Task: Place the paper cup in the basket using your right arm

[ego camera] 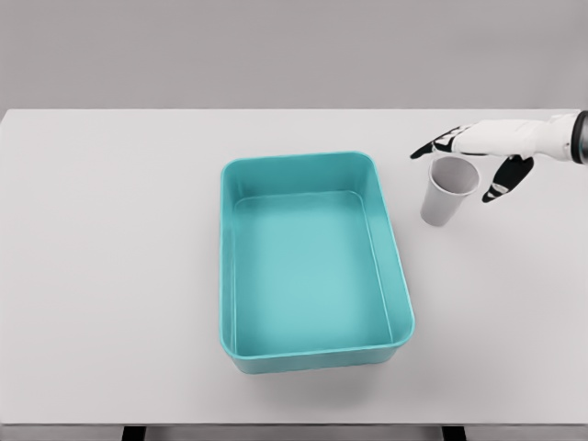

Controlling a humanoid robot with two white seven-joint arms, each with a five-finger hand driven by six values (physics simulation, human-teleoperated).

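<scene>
Your right hand [473, 152] reached in from the right edge, its fingers [432, 147] spread apart over the rim of the paper cup [447, 191], with the thumb down on the cup's right side. You could not tell whether any finger touched it. The paper cup stood upright on the white table [110, 276], just beside the upper right corner of the teal basket [225, 276], outside it.
</scene>
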